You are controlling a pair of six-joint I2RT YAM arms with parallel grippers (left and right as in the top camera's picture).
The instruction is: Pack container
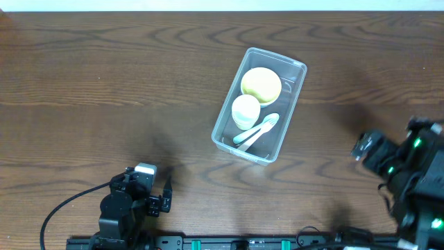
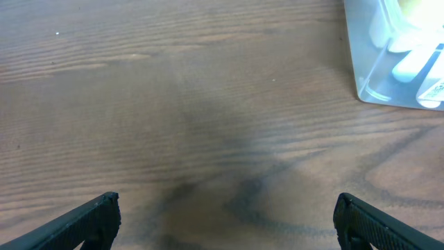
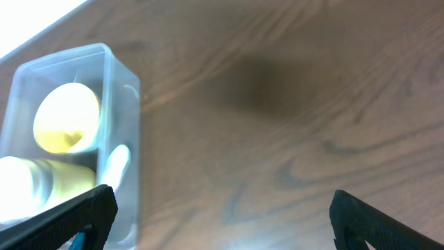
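Inside the container (image 1: pixel 290 104), yellow bowl (image 1: pixel 261 83), white cup (image 1: pixel 245 110), pale utensils (image 1: pixel 258 129) indistinct, left pincer (image 2: pixel 227 205) apart, right pincer (image 3: pixel 222 198) apart, both cropped.

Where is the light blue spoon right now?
In the overhead view the spoon lies inside the container, right of the table's centre. It is at the container's near end beside the white cup, with the yellow bowl beyond.

Overhead looks straight down; both low wrist views apparently share the container (image 1: pixel 288 111).
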